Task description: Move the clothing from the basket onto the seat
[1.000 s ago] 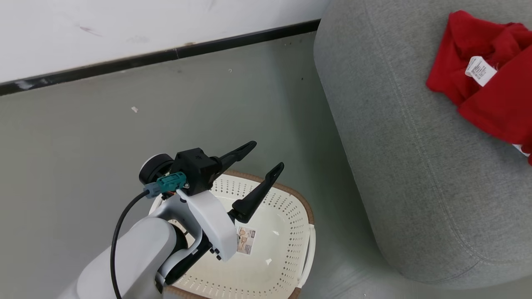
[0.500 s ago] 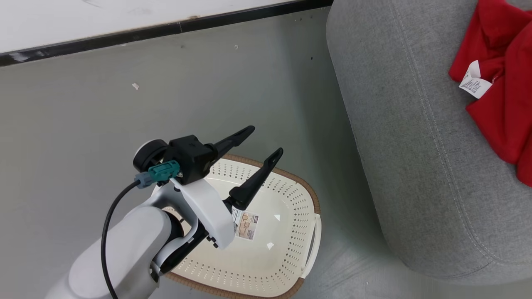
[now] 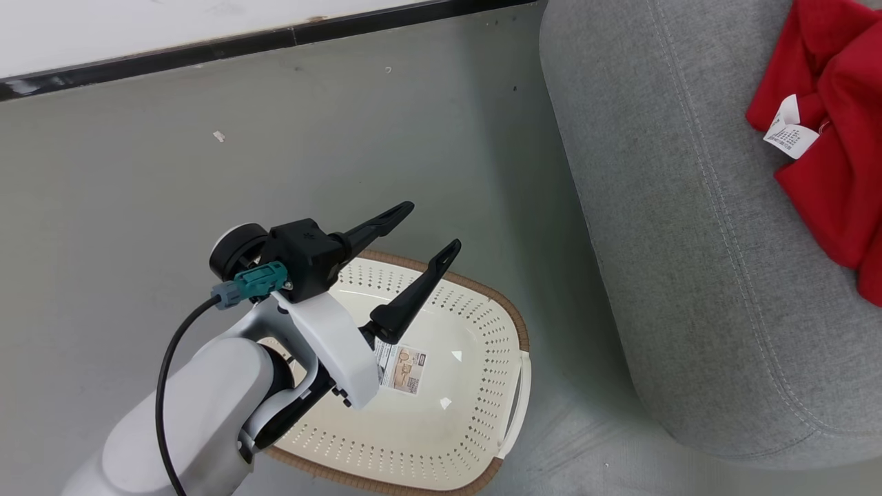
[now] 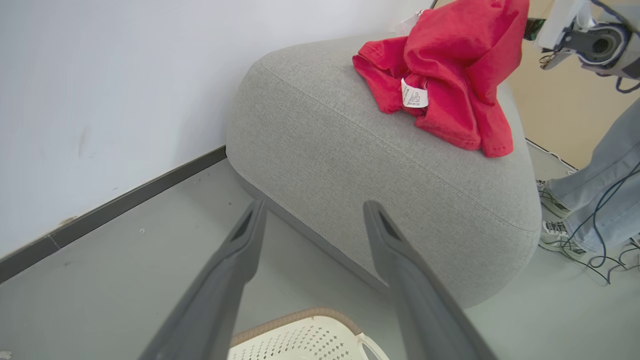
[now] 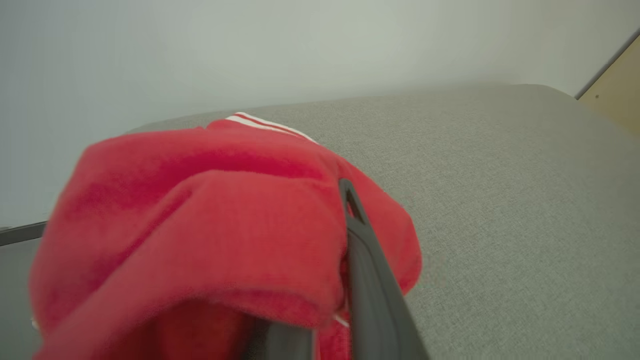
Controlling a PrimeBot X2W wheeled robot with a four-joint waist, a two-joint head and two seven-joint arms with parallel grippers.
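the left gripper (image 3: pixel 433 225) is held above the far rim of the basket (image 3: pixel 513 324), with its two dark fingers spread wide apart and nothing between them. the basket is set on the grey floor (image 3: pixel 207 172), just beside the seat (image 3: pixel 689 275) but apart from it, and a paper label (image 3: pixel 403 368) is seen on its bottom. in the left wrist view the left gripper (image 4: pixel 314 207) is pointed towards the seat (image 4: pixel 375 165), and a corner of the basket (image 4: pixel 300 340) is seen below the fingers.

a red garment (image 3: pixel 834 193) is laid on top of the seat, with a white care tag (image 3: pixel 790 134) turned outwards. in the left wrist view the garment (image 4: pixel 450 75) is drawn up into a peak towards the right arm. in the right wrist view the right gripper (image 5: pixel 327 200) is seen clamped on the red garment (image 5: pixel 200 225) above the seat (image 5: pixel 500 200); one finger is covered by the cloth. a person's leg (image 4: pixel 595 190) and shoe (image 4: pixel 555 235) are seen beyond the seat.
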